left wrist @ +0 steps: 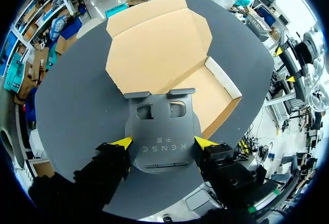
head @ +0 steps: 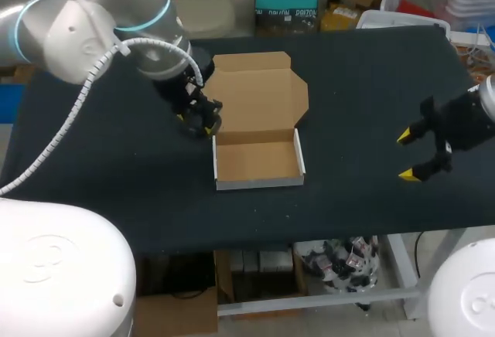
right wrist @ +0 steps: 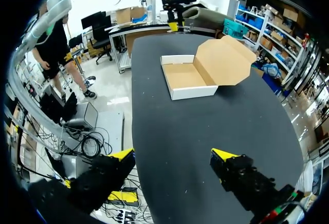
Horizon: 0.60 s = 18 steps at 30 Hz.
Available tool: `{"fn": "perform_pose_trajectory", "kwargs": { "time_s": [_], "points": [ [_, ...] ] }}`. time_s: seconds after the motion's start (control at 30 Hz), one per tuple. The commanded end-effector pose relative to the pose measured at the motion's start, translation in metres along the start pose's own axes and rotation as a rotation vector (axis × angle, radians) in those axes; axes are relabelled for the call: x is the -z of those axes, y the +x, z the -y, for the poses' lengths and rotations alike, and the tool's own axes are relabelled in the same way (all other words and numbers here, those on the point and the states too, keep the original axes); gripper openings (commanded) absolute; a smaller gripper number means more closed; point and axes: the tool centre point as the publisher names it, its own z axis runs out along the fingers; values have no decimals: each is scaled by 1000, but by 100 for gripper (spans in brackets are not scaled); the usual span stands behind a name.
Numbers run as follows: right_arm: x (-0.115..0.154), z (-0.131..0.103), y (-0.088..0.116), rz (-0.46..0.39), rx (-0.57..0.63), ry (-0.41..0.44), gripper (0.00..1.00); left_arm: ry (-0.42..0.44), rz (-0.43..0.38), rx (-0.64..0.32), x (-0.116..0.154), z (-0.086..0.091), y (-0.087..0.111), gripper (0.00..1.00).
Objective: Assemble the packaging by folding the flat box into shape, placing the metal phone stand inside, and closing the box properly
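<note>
gripping stand (left wrist: 162, 118) by its side edges in left gripper (left wrist: 163, 142) — rigid metal, probably slick, hefty; right gripper (right wrist: 173, 155) released, empty.

Left gripper (head: 199, 117) sits beside the box (head: 259, 183), right gripper (head: 406, 156) well apart

The box (head: 255, 159) is looking like plain matt cardboard, raw brown on the inside and smoother white on the outer walls. The phone stand (left wrist: 162, 131) is showing a dark grey metal finish, smooth and matt, barely catching any shine. The counter (head: 371, 82) is wearing a dark, matt, cloth-like cover. The left arm (head: 77, 20) is gleaming with a smooth, glossy silver-white shell.
</note>
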Motion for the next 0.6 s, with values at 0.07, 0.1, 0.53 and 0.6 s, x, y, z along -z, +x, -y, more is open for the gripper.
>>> {"fn": "perform_pose_trajectory", "kwargs": {
  "time_s": [0.07,0.1,0.53,0.6],
  "points": [
    [1,0,0,-2,0,-2,100,-47,31,-15,-19,9,29,0],
    [1,0,0,-2,0,-2,100,-47,34,-20,-22,9,33,0],
    [1,0,0,-2,0,-2,100,-63,54,-56,-64,25,69,0],
    [1,0,0,-2,0,-2,100,-67,48,-62,-68,28,71,0]
  ]
}}
